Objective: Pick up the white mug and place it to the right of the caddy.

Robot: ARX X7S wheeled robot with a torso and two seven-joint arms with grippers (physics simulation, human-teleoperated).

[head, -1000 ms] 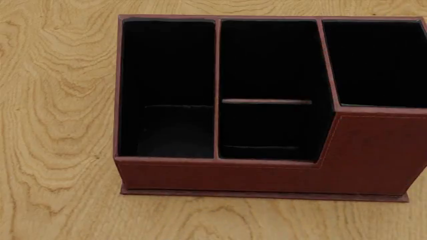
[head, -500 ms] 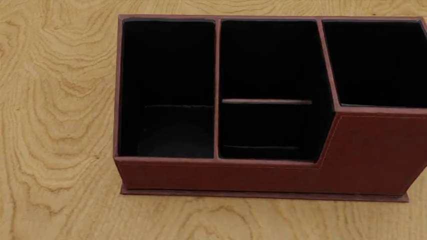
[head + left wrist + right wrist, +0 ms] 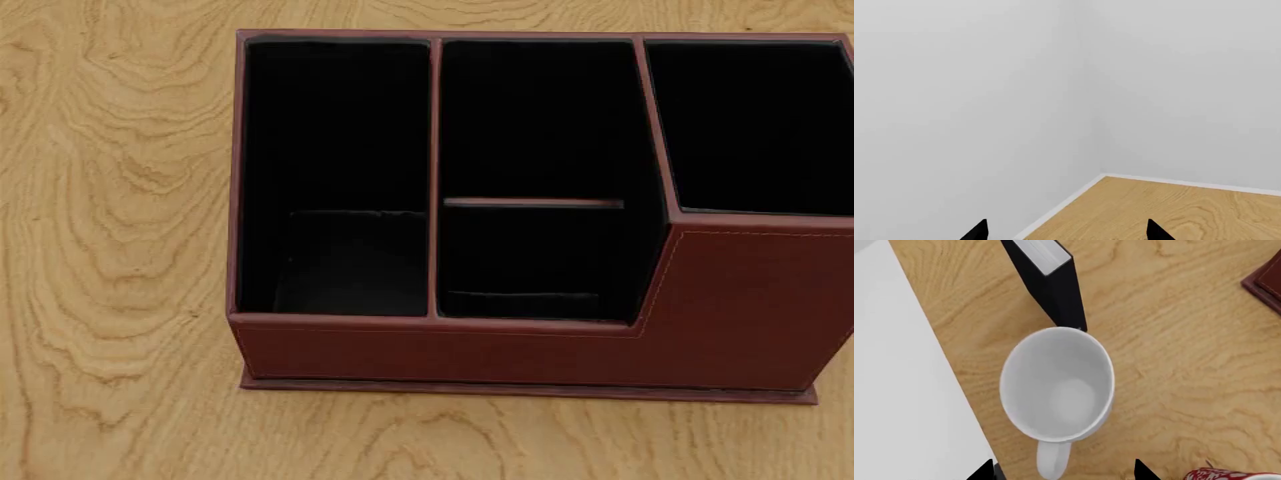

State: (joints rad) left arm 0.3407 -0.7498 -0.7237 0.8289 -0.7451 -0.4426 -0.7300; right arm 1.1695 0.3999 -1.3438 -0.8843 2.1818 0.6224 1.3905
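The caddy (image 3: 534,345), a large reddish-brown box with black-lined compartments, fills the head view; its taller section is on the right. Neither arm shows in that view. The white mug (image 3: 1057,385) appears only in the right wrist view, upright and seen from above, with its handle (image 3: 1053,460) pointing toward the camera. My right gripper (image 3: 1062,471) is open above it, and the handle lies in line between the two black fingertips (image 3: 984,471). My left gripper (image 3: 1067,232) is open and empty, facing a bare wall corner.
A black book (image 3: 1051,280) with white pages stands just beyond the white mug. The rim of a red patterned mug (image 3: 1231,475) shows beside it. A corner of the caddy (image 3: 1267,280) is off to one side. The table edge (image 3: 941,370) runs close along the mug.
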